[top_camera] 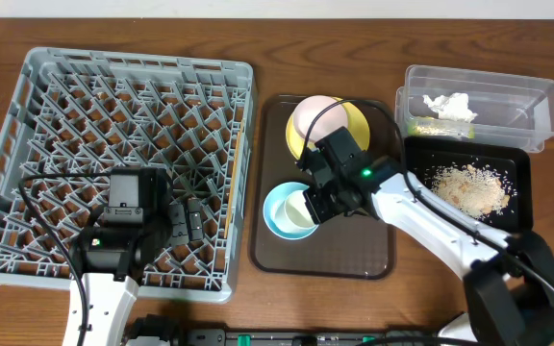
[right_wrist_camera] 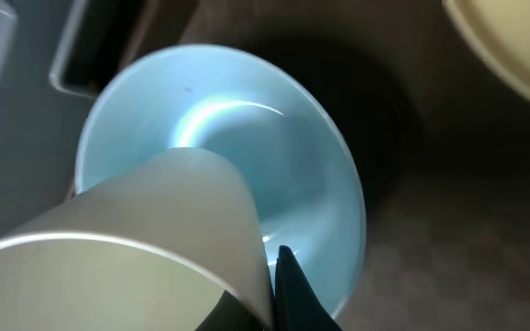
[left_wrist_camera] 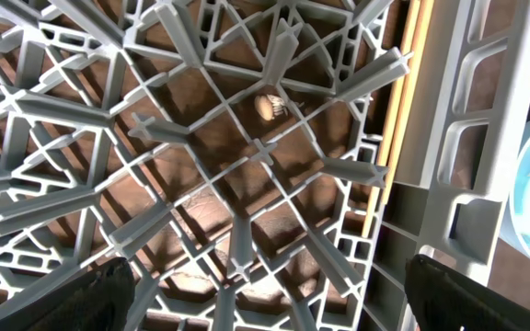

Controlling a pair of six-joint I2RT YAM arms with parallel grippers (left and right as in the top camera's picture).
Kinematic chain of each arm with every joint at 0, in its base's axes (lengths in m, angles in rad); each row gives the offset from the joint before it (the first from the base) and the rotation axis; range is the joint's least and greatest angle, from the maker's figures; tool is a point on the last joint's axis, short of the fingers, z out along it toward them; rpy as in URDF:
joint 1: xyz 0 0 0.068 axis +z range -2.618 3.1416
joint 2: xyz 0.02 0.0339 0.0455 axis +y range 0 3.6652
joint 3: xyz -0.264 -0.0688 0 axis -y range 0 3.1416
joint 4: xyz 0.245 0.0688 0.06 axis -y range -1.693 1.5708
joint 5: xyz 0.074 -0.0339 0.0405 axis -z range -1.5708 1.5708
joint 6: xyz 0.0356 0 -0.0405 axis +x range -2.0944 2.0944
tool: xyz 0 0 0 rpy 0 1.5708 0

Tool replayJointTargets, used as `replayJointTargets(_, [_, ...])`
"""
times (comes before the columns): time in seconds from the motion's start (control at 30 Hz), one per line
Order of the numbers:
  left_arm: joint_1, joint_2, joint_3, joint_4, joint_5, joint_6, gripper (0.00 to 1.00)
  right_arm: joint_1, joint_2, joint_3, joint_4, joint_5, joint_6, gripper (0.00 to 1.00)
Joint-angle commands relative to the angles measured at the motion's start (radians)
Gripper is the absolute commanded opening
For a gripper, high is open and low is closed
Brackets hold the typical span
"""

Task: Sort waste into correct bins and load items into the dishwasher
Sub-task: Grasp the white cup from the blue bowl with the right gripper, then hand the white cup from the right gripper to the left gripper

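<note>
- My left fingers (left_wrist_camera: 113, 294) stand wide apart over the grey dish rack (left_wrist_camera: 247, 147).
- My right fingers (right_wrist_camera: 288, 285) pinch a pale cup (right_wrist_camera: 136, 248) over the light-blue bowl (right_wrist_camera: 293, 165) on the brown tray (top_camera: 354, 259).

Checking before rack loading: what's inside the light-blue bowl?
A pale cup-like vessel lies tilted in the light-blue bowl. It hides part of the bowl's floor; anything beneath it is unseen.

Beneath my right claw (top_camera: 314, 206) I see the brown serving tray (top_camera: 354, 248), which reaches out past it on every side. The wooden table (top_camera: 277, 58) lies under everything. Ahead of my left claw (left_wrist_camera: 279, 299) a small tan scrap (left_wrist_camera: 270, 106) rests on the wood. I cannot tell what it is. A yellow strip (left_wrist_camera: 396, 119) runs along to that claw's right.
</note>
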Motion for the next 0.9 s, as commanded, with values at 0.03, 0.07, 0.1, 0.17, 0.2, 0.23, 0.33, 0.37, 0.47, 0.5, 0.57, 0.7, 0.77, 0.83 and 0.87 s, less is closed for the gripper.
replayJointTargets(0.03, [0.005,0.001,0.020,0.032,0.111,-0.010,0.96,-0.064,-0.151,0.021,-0.004,0.001,0.019,0.01])
replayJointTargets(0.07, [0.005,0.001,0.020,0.049,0.151,-0.013,0.96,-0.084,-0.175,0.021,-0.009,0.001,0.026,0.01])
replayJointTargets(0.1, [0.005,0.001,0.020,0.074,0.208,-0.014,0.96,-0.108,-0.200,0.021,-0.013,0.000,0.037,0.01])
replayJointTargets(0.17, [0.005,0.001,0.020,0.128,0.310,-0.033,0.96,-0.155,-0.235,0.021,-0.024,-0.006,0.066,0.01])
replayJointTargets(0.2, [0.005,0.001,0.020,0.159,0.348,-0.066,0.96,-0.183,-0.247,0.021,-0.027,-0.020,0.083,0.01])
replayJointTargets(0.23, [0.005,0.001,0.020,0.195,0.382,-0.111,0.96,-0.209,-0.254,0.021,-0.026,-0.053,0.093,0.01])
replayJointTargets(0.33, [0.005,0.004,0.020,0.298,0.495,-0.219,0.96,-0.272,-0.252,0.021,-0.010,-0.220,0.093,0.01])
replayJointTargets(0.37, [0.005,0.008,0.020,0.341,0.558,-0.241,0.96,-0.290,-0.248,0.021,-0.002,-0.280,0.093,0.01])
replayJointTargets(0.47, [0.005,0.046,0.020,0.510,0.822,-0.308,0.96,-0.333,-0.238,0.021,0.050,-0.489,0.092,0.01])
replayJointTargets(0.5, [0.005,0.061,0.020,0.549,0.875,-0.336,0.96,-0.337,-0.237,0.021,0.069,-0.548,0.092,0.01])
replayJointTargets(0.57, [0.005,0.090,0.020,0.599,0.943,-0.381,0.96,-0.336,-0.237,0.021,0.102,-0.624,0.092,0.01])
replayJointTargets(0.7, [-0.008,0.158,0.020,0.713,1.102,-0.460,0.95,-0.336,-0.237,0.021,0.173,-0.765,0.092,0.01])
replayJointTargets(0.77, [-0.029,0.192,0.020,0.795,1.183,-0.489,0.95,-0.335,-0.237,0.021,0.196,-0.804,0.092,0.01])
replayJointTargets(0.83, [-0.052,0.218,0.020,0.860,1.225,-0.523,0.95,-0.335,-0.237,0.021,0.212,-0.831,0.093,0.01])
replayJointTargets(0.87, [-0.068,0.230,0.020,0.893,1.237,-0.542,0.95,-0.335,-0.237,0.021,0.222,-0.847,0.092,0.01])
